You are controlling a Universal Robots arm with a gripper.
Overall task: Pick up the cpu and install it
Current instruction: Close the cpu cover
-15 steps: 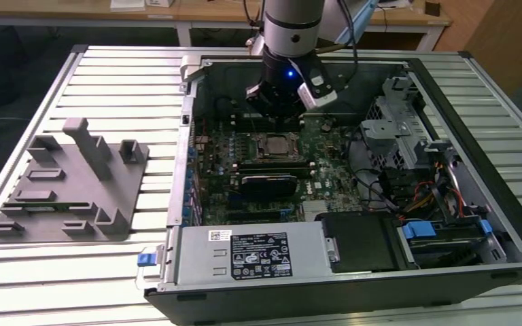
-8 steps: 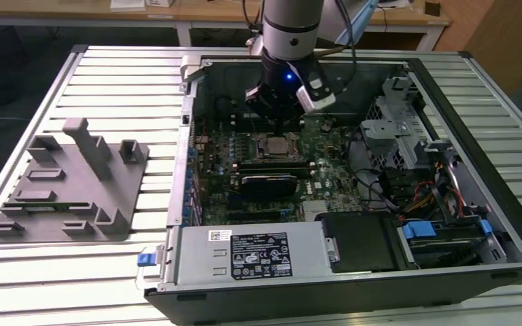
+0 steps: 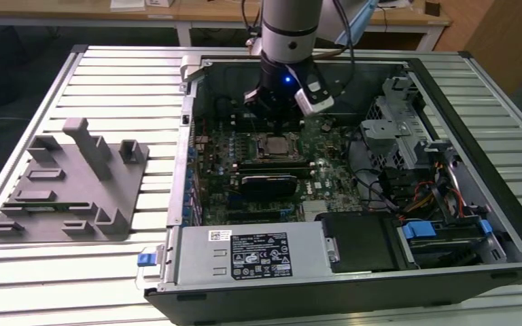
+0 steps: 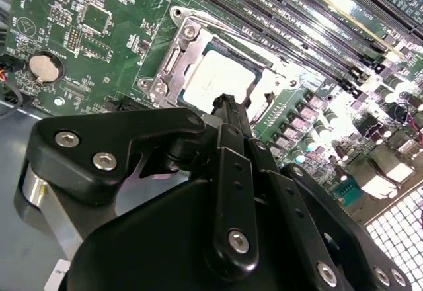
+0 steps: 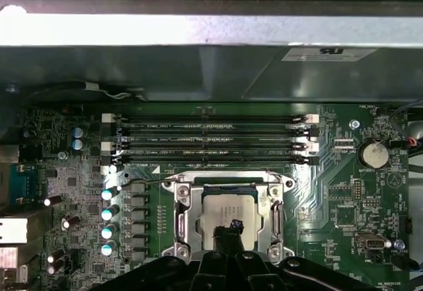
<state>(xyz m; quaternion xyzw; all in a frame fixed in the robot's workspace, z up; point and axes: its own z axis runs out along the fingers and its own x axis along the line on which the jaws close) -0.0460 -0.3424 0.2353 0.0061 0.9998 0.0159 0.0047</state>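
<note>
Hand: the black gripper [image 4: 227, 100] on the grey arm [image 3: 290, 27] has its fingers drawn together. No gap shows between the tips, and nothing is pinched between them.

Hand's contact: in both wrist views the fingertips [image 5: 232, 226] hang over the near edge of the chip. Whether they press on it or float just clear of it cannot be told.

Task's thing: the small flat square cpu [image 4: 215, 79] with a silver-white metal top lies flat inside the bare-metal socket frame [image 4: 173, 59], on the green motherboard [image 4: 99, 33].

Exterior view: the arm reaches down into the open dark grey computer case [image 3: 478, 204]. The gripper [image 3: 276, 119] hangs just above the socket frame [image 3: 274, 146]. The case lies on a silver slatted table [image 3: 107, 75]. A grey moulded fixture block [image 3: 71, 183] sits well apart from the case, towards the exterior view's left. A silver power supply box [image 3: 242, 255] fills the near corner of the case.

First wrist view: the cpu [image 5: 228, 210] appears square-on, ringed by the socket frame [image 5: 182, 205]. Four black memory slots [image 5: 211, 139] run in parallel beyond it, and a round silver coin cell [image 5: 372, 153] sits off to one side.

Second wrist view: the black linkage and its screws appear from behind. The same coin cell [image 4: 45, 67] and memory slots [image 4: 277, 13] are seen at a slant.
</note>
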